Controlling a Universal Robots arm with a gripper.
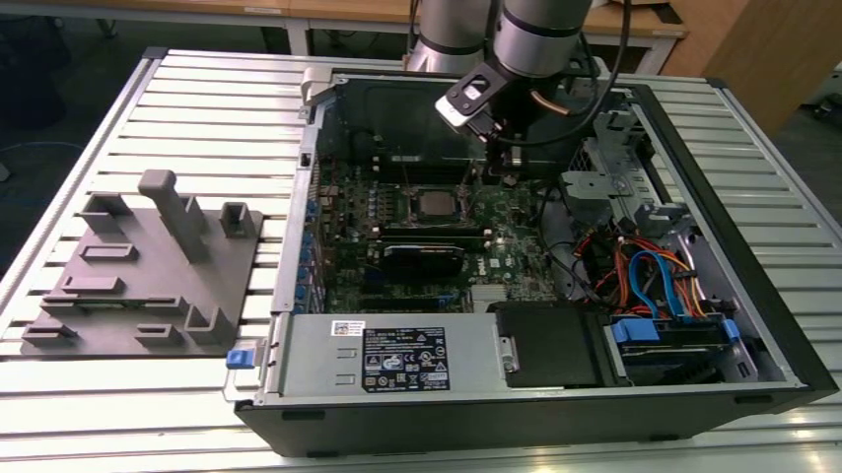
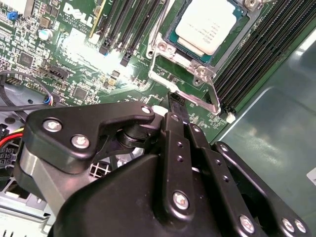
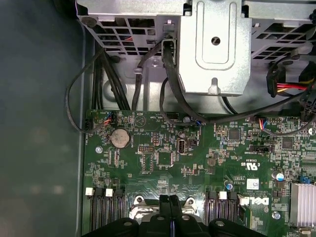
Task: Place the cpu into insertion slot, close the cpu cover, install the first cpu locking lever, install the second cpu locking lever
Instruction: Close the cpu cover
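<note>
The cpu (image 2: pixel 210 24), a square chip with a dull silvery top, sits in the insertion slot on the green board, and it hides the slot's centre. It also shows in the exterior view as the cpu (image 1: pixel 428 204). The silver cpu cover (image 2: pixel 195 74) lies around the chip like a frame. A thin metal lever (image 2: pixel 159 27) runs along one side of the socket. My gripper (image 2: pixel 176 100) is shut, with nothing visible between its black fingers. Its tip hovers just off a corner of the cover. The gripper (image 1: pixel 490 175) hangs inside the open case, to the exterior view's right of the chip. The gripper (image 3: pixel 170 198) shows its fingers pressed together.
Long black memory slots (image 2: pixel 247 54) flank the socket. A metal drive cage (image 3: pixel 217 44) and black cables (image 3: pixel 173 94) stand beside the board. A black module (image 1: pixel 421 258) and a power supply (image 1: pixel 382 355) lie nearer the case front. A grey fixture plate (image 1: pixel 145 266) rests outside the case.
</note>
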